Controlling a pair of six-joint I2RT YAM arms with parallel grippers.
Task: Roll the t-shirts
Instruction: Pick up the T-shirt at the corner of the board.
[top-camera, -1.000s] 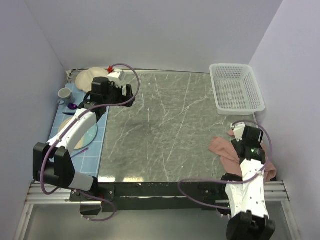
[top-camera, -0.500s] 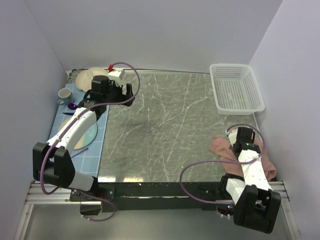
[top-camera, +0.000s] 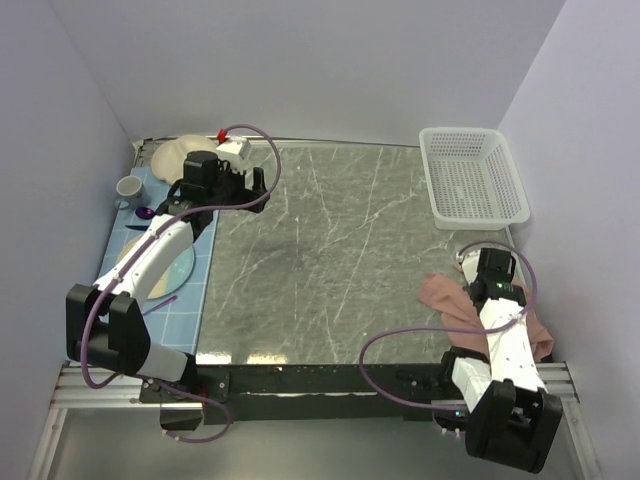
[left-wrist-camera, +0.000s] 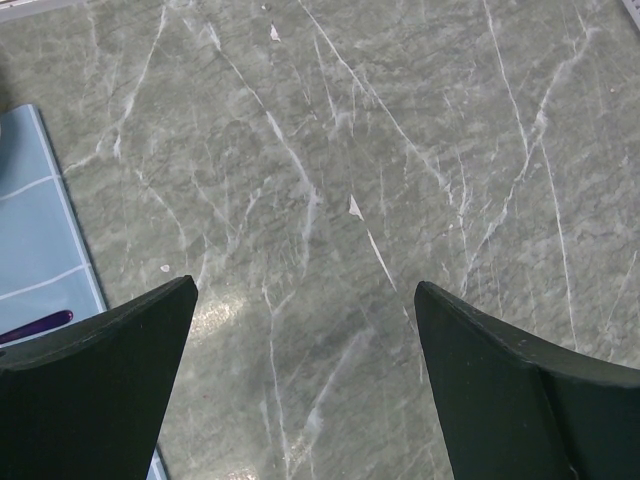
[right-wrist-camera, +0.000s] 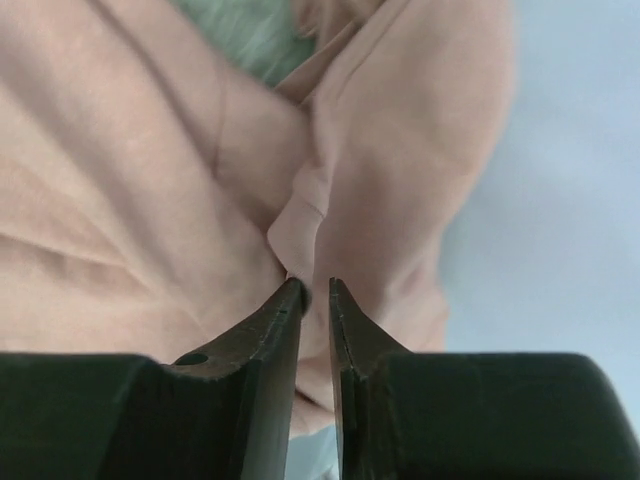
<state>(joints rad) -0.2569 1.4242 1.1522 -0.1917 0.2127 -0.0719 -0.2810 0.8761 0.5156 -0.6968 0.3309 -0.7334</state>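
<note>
The salmon-pink t-shirt (top-camera: 440, 296) lies crumpled at the table's near right corner, partly under my right arm; its print is hidden. My right gripper (top-camera: 474, 262) is down on it. In the right wrist view the jaws (right-wrist-camera: 317, 285) stand almost together with a fold of the pink cloth (right-wrist-camera: 150, 200) pinched between them. My left gripper (top-camera: 256, 190) hovers over the far left of the table. It is open and empty, with only marble between its fingers (left-wrist-camera: 305, 290).
A white mesh basket (top-camera: 432, 185) stands at the back right. A blue tiled mat (top-camera: 200, 285) along the left edge holds a cup (top-camera: 130, 187), a plate (top-camera: 170, 270), a purple item (top-camera: 146, 212) and a beige lobed plate. Walls close in on both sides.
My right arm has swung its elbow and wrist a little while the gripper stays on the t-shirt at the near right corner. The left arm has not moved.
</note>
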